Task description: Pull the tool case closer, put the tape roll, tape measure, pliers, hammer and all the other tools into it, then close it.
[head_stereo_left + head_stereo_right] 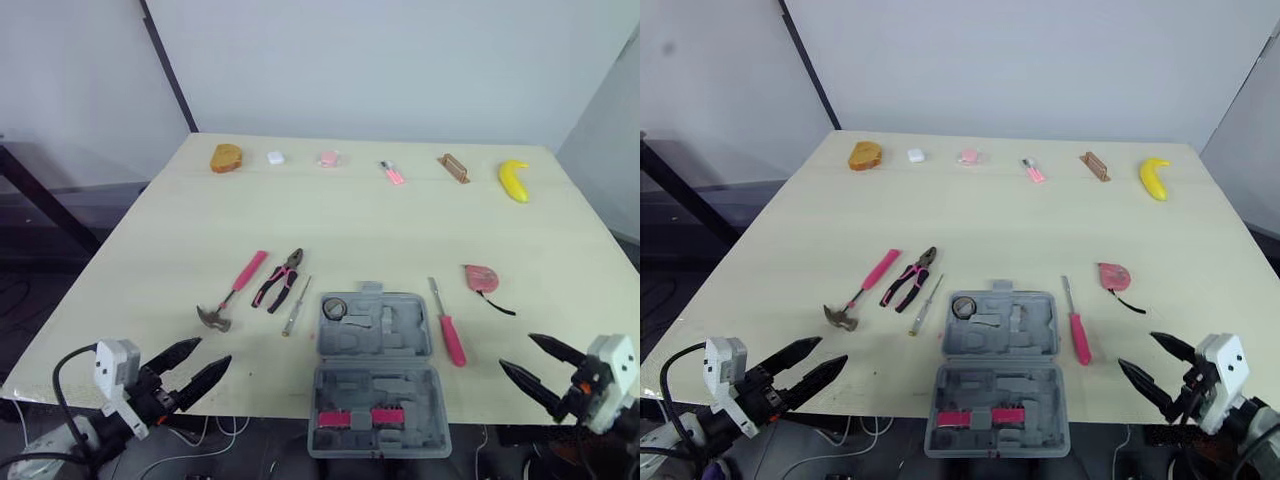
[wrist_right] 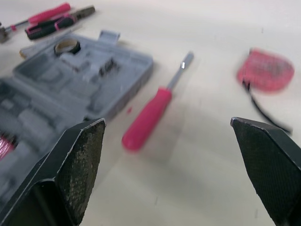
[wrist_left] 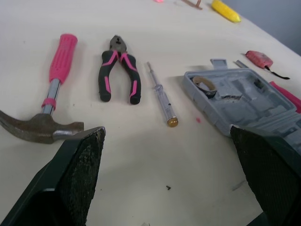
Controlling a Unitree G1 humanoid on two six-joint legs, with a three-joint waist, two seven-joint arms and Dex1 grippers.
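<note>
Left eye view: we see both jaws spread and empty, left gripper [image 1: 213,352] by the head of the hammer [image 1: 232,290], right gripper [image 1: 516,351] near the open tool case [image 1: 400,340] at the near edge of the table [image 1: 400,220]. We judge the pink screwdriver [image 1: 453,340] comes next; its long axis runs near-to-far, handle toward us, so we should grip across the handle.

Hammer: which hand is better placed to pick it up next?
Left. The left hand hangs open, close to the hammer; the right hand is across the tool case, nearer the pink screwdriver.
</note>
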